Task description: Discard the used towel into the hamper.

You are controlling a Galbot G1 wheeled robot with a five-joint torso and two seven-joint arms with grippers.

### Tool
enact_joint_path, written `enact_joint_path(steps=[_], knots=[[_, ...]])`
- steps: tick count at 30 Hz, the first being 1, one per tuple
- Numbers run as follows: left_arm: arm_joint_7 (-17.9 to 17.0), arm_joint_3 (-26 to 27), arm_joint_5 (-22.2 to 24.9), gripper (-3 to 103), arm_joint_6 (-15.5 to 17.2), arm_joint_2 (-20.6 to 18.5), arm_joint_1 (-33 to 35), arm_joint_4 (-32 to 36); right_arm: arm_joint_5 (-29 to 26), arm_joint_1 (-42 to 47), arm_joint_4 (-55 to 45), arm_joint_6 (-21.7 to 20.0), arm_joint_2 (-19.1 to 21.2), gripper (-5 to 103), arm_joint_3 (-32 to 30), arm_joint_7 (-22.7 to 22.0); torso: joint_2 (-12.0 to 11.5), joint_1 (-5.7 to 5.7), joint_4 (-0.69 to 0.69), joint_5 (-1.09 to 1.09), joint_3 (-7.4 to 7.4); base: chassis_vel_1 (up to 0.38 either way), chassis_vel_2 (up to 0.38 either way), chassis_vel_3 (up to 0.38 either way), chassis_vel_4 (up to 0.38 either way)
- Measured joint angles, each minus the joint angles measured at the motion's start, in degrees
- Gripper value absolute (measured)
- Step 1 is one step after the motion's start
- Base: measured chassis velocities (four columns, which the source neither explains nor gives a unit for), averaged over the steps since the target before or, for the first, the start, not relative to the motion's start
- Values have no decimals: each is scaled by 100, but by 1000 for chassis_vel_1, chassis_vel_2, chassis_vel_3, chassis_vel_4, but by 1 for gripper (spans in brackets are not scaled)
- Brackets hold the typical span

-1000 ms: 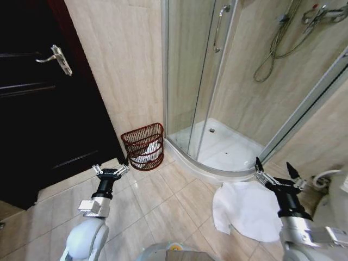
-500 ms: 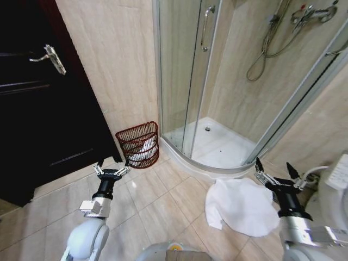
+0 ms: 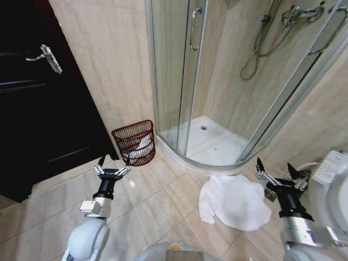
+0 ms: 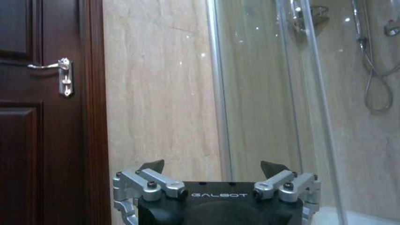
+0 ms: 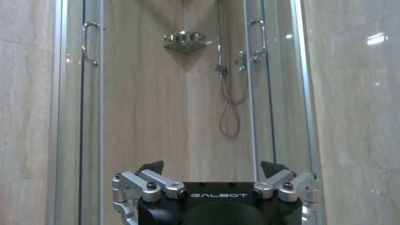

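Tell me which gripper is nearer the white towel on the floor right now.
Right. The right gripper hangs open just beside the towel's far edge, near the toilet. The left gripper is open across the tiles, close to the hamper.

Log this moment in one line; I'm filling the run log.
towel: on floor | hamper: by wall | left gripper: open | right gripper: open
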State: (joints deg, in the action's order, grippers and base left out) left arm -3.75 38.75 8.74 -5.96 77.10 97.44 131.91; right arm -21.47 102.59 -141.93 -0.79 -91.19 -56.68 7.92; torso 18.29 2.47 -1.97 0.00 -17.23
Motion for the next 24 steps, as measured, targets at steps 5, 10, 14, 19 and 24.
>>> enact_joint_path(steps=[5,10,14,19,24], knots=[[1,-16,-2,100,2,5,-6,0,-19,-3,-1,-2,11,100,-20,3,0,0,0,0,0,-44,-118,47,110],[1,-35,-2,100,20,13,-13,0,-20,-6,7,-9,16,100,-30,6,0,0,0,-1,0,-51,-113,48,120],[1,-51,-2,100,36,2,-34,-21,-18,-9,35,-10,20,100,-33,8,0,0,0,0,0,-42,-110,51,128],[1,-118,-2,100,40,-7,-49,-67,-4,8,59,-10,36,100,-34,11,0,0,0,0,0,-48,-108,41,112],[1,-203,-1,100,40,-63,-54,-110,81,70,79,16,164,100,7,38,0,1,0,0,0,-55,-132,34,115]])
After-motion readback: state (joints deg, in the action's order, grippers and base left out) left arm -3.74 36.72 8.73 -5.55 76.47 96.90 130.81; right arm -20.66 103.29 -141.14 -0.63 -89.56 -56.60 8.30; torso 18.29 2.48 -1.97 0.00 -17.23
